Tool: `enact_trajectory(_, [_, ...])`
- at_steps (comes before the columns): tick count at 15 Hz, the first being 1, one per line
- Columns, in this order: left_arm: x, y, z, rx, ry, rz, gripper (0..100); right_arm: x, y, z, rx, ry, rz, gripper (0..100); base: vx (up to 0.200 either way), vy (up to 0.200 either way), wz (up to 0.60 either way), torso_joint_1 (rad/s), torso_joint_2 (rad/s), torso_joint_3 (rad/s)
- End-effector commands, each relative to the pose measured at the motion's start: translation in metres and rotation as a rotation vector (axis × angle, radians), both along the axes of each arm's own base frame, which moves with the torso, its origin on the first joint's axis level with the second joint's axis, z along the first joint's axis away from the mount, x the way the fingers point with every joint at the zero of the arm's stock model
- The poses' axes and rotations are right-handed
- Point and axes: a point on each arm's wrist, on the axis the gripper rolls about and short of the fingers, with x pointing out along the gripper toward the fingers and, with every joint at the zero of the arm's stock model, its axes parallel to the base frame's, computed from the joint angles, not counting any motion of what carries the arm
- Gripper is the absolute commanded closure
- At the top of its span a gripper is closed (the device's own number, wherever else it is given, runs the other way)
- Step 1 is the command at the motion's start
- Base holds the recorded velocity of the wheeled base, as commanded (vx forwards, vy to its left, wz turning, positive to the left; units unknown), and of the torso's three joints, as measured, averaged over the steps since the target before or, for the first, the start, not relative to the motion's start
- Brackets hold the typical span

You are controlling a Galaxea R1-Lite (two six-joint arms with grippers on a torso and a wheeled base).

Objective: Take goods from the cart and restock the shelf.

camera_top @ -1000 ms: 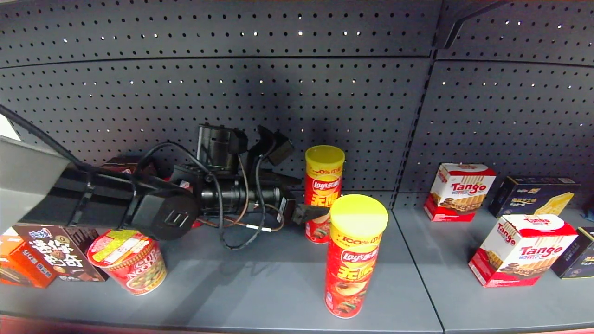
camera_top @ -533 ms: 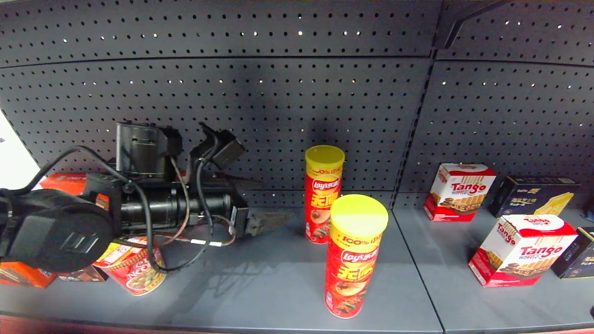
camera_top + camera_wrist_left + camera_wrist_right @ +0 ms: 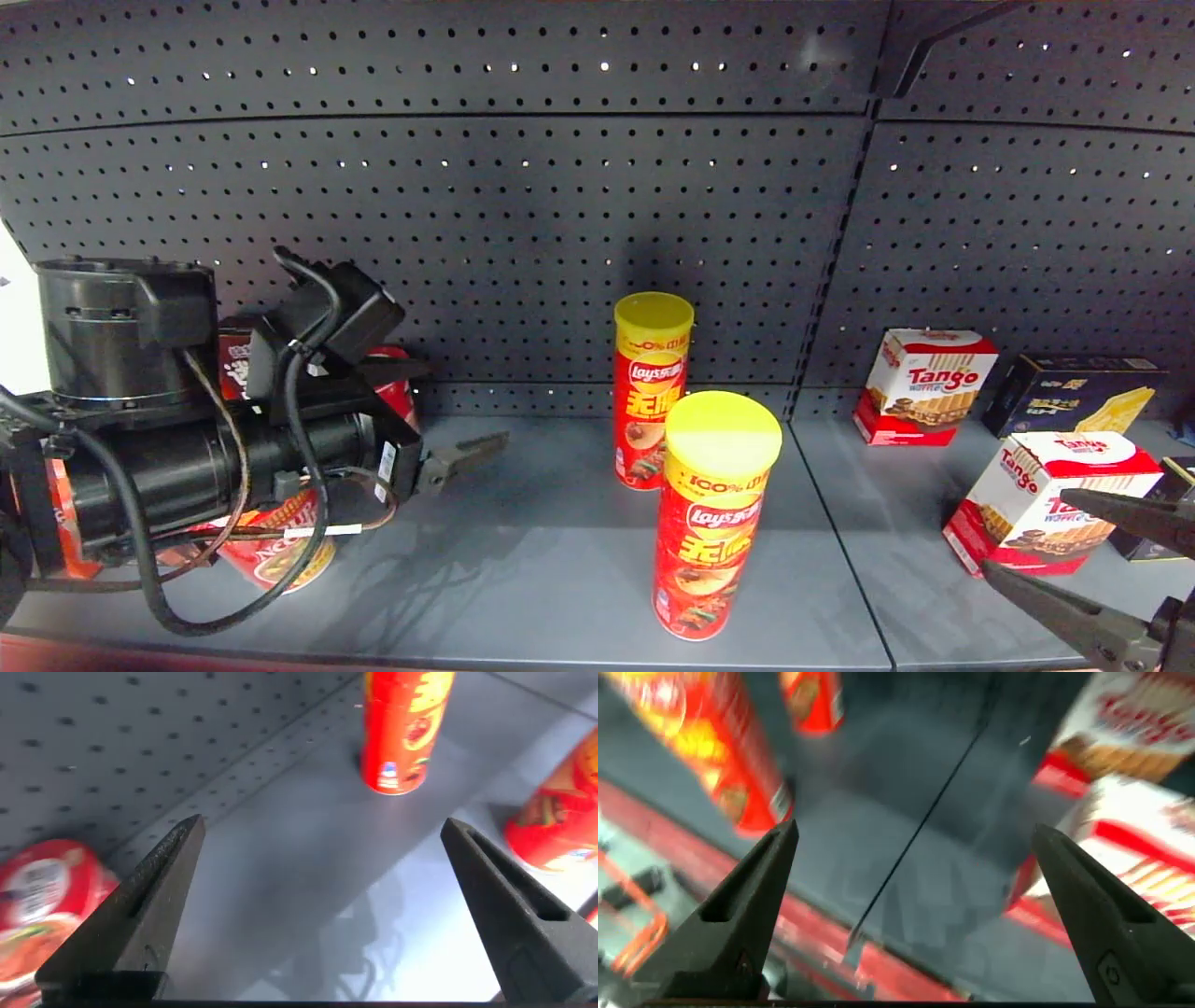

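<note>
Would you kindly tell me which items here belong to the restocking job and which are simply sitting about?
Job in hand:
grey metal shelf
front red crisp tube with yellow lid, probably stock
rear red crisp tube, likewise
left gripper, open
right gripper, open

Just sitting about:
near white-and-red wafer box
far white-and-red wafer box
red noodle cup
dark blue box

Left arm (image 3: 187, 467) hides most of noodle cup (image 3: 301, 557).

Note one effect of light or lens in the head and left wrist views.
Head view: the back panel looks bowed, a wide-lens curve; a shadow darkens it behind the rear can. Left wrist view: a faint shadow lies on the shelf.
</note>
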Motion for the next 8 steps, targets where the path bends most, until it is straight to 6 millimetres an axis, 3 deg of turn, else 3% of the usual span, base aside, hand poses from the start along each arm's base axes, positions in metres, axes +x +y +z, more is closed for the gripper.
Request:
enact_trajectory(1, [-0.006,0.003,0.005,-0.006,-0.019,0.018,0,-0.001,0.006,-0.013,-0.032,0.049,0.044,0,0.0,0.0,0.0,0.0,0.0,0.0])
enact_trajectory(5, [-0.007,0.004,0.021,-0.019,-0.081,0.033,0,0.003,0.01,-0.018,-0.043,0.088,0.063,0,0.0,0.0,0.0,0.0,0.0,0.0])
enact_trajectory(8, [-0.04,0.015,0.016,-0.004,-0.088,0.067,0,0.004,0.012,-0.031,-0.044,0.13,0.134,0,0.0,0.0,0.0,0.0,0.0,0.0])
